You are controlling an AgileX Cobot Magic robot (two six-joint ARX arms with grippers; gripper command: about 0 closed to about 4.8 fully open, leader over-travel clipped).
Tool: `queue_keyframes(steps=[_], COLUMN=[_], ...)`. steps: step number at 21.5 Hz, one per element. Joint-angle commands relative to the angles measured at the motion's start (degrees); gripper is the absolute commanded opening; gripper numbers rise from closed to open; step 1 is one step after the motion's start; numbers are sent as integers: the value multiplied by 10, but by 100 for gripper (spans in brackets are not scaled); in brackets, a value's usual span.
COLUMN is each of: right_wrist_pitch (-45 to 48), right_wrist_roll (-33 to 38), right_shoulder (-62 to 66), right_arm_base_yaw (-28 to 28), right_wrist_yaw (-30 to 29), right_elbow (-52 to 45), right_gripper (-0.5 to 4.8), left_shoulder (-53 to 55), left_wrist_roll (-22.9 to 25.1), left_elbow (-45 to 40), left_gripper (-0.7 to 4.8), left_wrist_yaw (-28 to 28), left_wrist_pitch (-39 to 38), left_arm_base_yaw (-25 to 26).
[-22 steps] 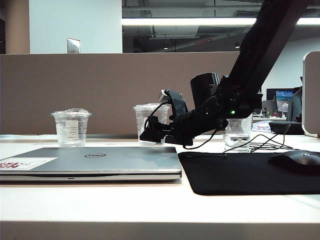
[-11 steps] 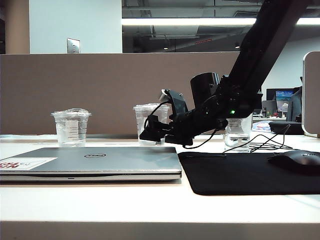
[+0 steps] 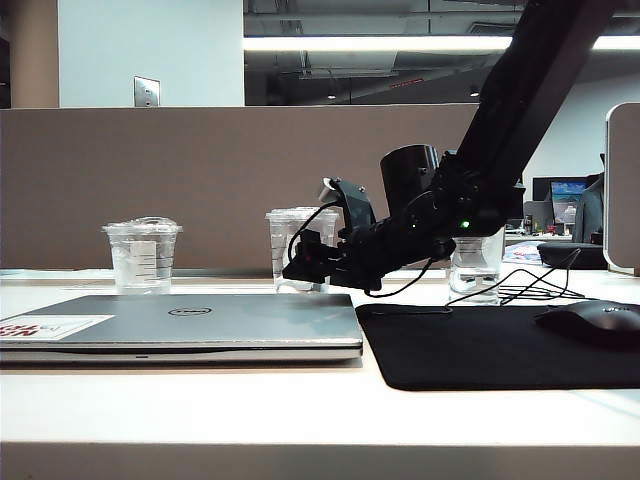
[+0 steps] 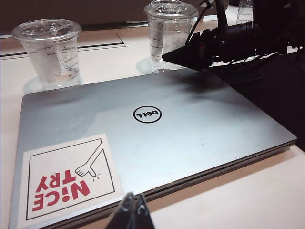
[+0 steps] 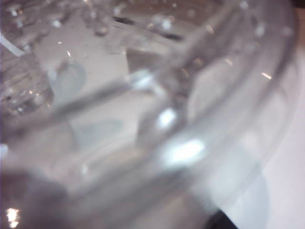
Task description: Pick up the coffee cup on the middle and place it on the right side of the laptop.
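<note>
Exterior view | right gripper (image 3: 305, 262) at clear plastic flat-lidded coffee cup (image 3: 292, 245), behind slim silver-grey laptop's (image 3: 190, 322) far edge, level for a side grasp; grip cannot be told | left gripper (image 4: 132, 211) pressed together near laptop's front edge

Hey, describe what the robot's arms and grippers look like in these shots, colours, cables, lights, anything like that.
The right arm is matte black, a thick boxy beam ending in a round black housing. Thin black cables loop around its wrist, and a small green light glows there. The right gripper is black with wedge-shaped fingers. Of the left gripper, only two dark, pointed fingertips show in the left wrist view.
</note>
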Motion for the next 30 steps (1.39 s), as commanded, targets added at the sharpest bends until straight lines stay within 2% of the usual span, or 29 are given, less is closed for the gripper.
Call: queue_keyframes(steps=[1, 9, 16, 23, 26, 30], right_wrist_pitch=[32, 26, -33, 11, 49, 115], right_wrist_roll=[32, 34, 21, 20, 21, 25], right_shoulder=[-9, -37, -75, -117, -141, -180], right_arm_base_yaw=[-1, -1, -1, -2, -2, -2], right_wrist_yaw=[-16, -23, -33, -32, -30, 6], right_elbow=[5, 4, -1, -64, -123, -214], right_gripper=[354, 355, 354, 354, 354, 354], left_shoulder=[0, 0, 0, 0, 0, 0], left_wrist_roll=[2, 2, 2, 2, 2, 2], left_elbow=[2, 2, 2, 2, 2, 2], left_gripper=[-5, -5, -5, -5, -5, -5], left_wrist_yaw=[0, 0, 0, 0, 0, 0], left_wrist_pitch=[4, 4, 5, 5, 4, 4], left_arm_base_yaw=[0, 0, 0, 0, 0, 0])
